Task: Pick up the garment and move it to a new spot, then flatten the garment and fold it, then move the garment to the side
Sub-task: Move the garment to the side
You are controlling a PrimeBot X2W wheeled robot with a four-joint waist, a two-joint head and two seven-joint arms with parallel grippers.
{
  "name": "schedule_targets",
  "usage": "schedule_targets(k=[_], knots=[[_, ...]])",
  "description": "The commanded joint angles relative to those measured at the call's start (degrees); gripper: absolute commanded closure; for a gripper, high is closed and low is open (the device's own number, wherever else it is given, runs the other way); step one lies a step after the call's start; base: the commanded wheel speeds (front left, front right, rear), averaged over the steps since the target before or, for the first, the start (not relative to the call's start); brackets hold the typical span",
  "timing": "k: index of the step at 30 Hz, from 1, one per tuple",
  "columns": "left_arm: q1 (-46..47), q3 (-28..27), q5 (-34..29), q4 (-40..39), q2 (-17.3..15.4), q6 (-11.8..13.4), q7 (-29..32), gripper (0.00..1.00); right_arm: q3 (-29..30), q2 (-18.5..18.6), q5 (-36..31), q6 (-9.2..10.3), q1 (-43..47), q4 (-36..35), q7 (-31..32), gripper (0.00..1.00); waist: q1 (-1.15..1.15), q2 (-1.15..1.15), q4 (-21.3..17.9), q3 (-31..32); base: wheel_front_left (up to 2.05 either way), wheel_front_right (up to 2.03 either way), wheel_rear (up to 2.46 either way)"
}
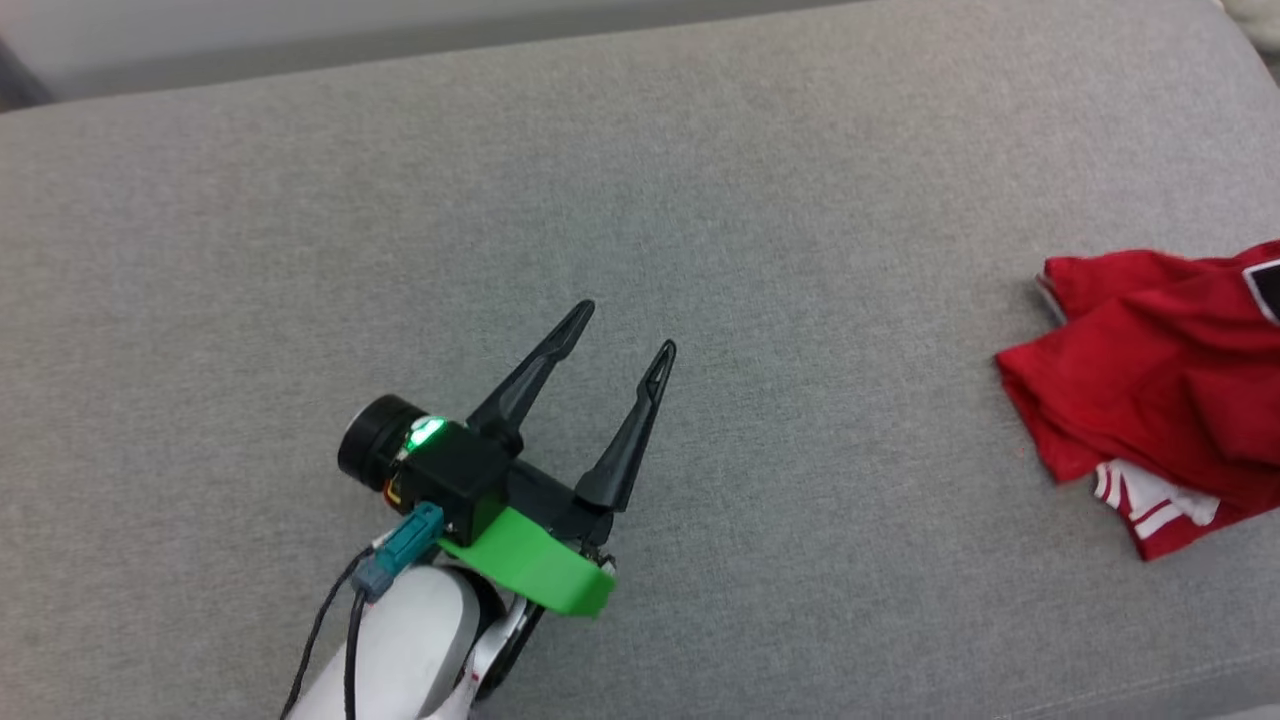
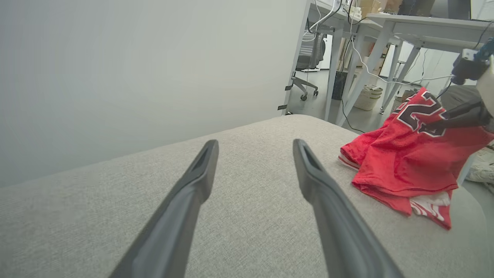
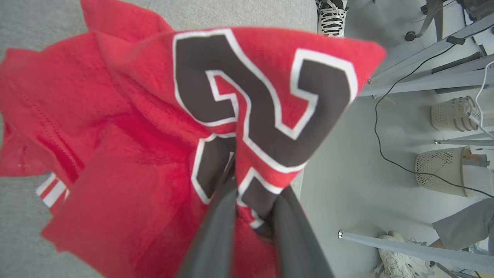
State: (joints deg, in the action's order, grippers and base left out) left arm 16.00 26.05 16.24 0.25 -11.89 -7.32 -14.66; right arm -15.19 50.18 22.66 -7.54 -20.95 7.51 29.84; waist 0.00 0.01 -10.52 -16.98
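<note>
Head view: the left gripper (image 1: pixel 627 326) hovers over the middle of the grey cushion (image 1: pixel 700 200), fingers spread wide and empty; the garment (image 1: pixel 1150 390) lies bunched at the cushion's right edge. Left wrist view: one part of the garment is lifted. Right wrist view: the right gripper (image 3: pixel 252 185) is pinched nearly closed on a fold by the dark numeral.

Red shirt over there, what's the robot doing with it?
The robot's right claw is pinching the red shirt by its big dark number and holding that part up. The rest lies bunched near the edge of the grey cushion. The left claw is open and empty above the bare cushion, away from the shirt. No folding yet.
</note>
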Motion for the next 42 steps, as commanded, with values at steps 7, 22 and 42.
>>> schedule_targets(k=[7,22,42], knots=[[7.2,3.6,-4.1,-2.8,-4.8,-0.2,-0.2,0.00,2.2,0.3,-3.6,0.05,-7.1,13.5,-9.7,1.00,0.00,-0.01,-5.9,-14.4,0.00,0.00,0.00],[11.4,3.2,-4.6,-15.3,-8.2,0.3,4.7,0.00,8.7,-2.6,-10.7,0.05,-20.8,36.0,-24.3,0.00,0.00,-0.01,-4.5,-23.0,0.00,0.00,0.00],[3.8,-3.6,3.3,-3.1,-5.2,3.8,-0.1,0.00,1.9,-5.7,-6.0,0.05,-26.2,33.3,-33.4,0.00,0.00,-0.01,0.2,-5.0,0.00,0.00,0.00]])
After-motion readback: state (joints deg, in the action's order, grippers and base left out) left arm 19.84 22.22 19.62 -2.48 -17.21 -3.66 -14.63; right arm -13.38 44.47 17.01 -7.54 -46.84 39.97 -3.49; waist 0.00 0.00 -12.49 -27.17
